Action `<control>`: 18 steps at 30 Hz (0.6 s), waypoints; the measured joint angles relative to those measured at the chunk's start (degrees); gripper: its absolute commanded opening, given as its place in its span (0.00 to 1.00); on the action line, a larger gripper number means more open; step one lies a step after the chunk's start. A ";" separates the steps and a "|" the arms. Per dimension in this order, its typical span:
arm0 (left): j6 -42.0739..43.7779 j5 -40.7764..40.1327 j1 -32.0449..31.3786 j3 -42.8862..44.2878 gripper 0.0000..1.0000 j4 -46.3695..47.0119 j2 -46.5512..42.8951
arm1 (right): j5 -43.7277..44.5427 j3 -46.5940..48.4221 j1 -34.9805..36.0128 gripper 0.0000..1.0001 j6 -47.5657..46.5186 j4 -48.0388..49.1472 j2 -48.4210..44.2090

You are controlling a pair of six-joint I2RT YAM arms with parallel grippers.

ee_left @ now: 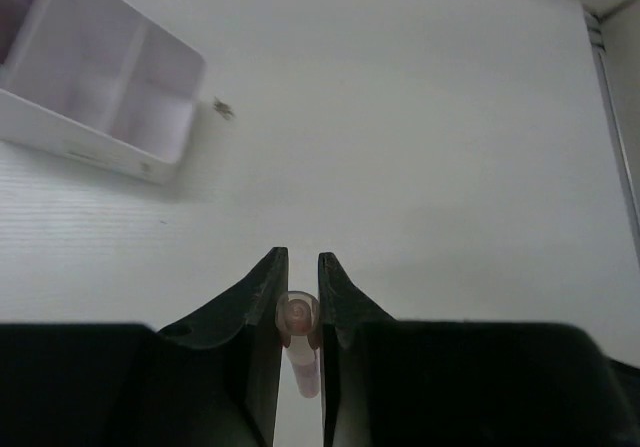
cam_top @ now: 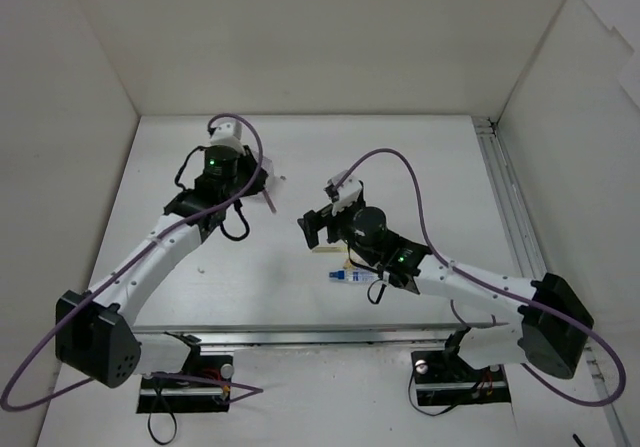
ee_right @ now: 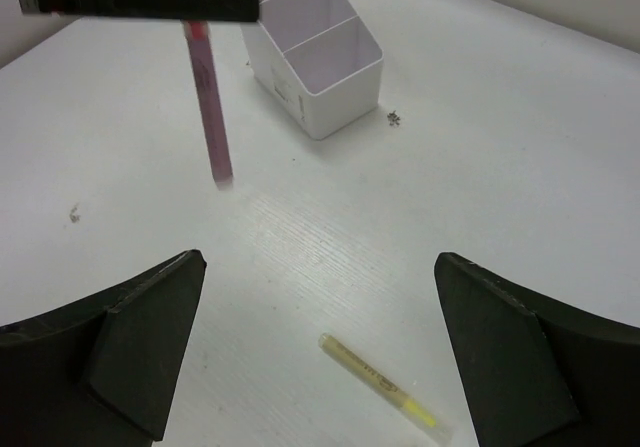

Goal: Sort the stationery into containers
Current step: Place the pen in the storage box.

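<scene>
My left gripper [ee_left: 298, 257] is shut on a pink pen [ee_left: 300, 342], which hangs down from the jaws above the table. In the right wrist view the pink pen [ee_right: 210, 107] hangs to the left of the white compartment box [ee_right: 315, 57]. The same box [ee_left: 100, 87] shows at the upper left of the left wrist view. My right gripper [ee_right: 318, 257] stands wide open above a yellow pen [ee_right: 385, 385] lying on the table, touching nothing. From above, the left gripper [cam_top: 255, 179] holds the pen [cam_top: 270, 200]. The right gripper [cam_top: 318, 229] is to its right.
A blue-and-white tube [cam_top: 352, 278] lies on the table beside the right forearm. A small dark speck [ee_right: 394, 118] sits near the box's corner. White walls enclose the table, and a metal rail [cam_top: 515, 217] runs along its right edge.
</scene>
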 measured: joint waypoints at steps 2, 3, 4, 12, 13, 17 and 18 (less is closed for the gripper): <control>1.99 -3.87 3.76 0.00 0.00 0.98 -1.22 | 1.22 -1.99 -0.02 0.98 0.20 0.17 -3.39; 3.23 -5.92 5.70 0.00 0.00 2.62 -1.62 | 1.84 -2.97 -0.09 0.98 0.24 0.17 -5.09; 4.59 -7.50 7.61 0.00 0.00 4.44 -1.73 | 2.38 -4.11 -0.09 0.98 0.35 0.20 -6.95; 14.16 -12.07 18.64 12.57 0.00 14.49 11.89 | 7.43 -10.69 -0.20 0.98 1.99 -3.06 -17.46; 15.10 -11.52 19.12 14.27 0.00 15.72 14.40 | 7.78 -10.73 -0.20 0.98 2.19 -4.39 -17.99; 17.97 -9.20 20.48 16.83 0.00 19.50 21.66 | 9.44 -10.75 -0.46 0.98 3.02 -9.90 -20.48; 18.40 -8.76 20.72 16.92 0.00 20.17 23.08 | 9.86 -10.78 -0.57 0.98 3.19 -10.95 -21.11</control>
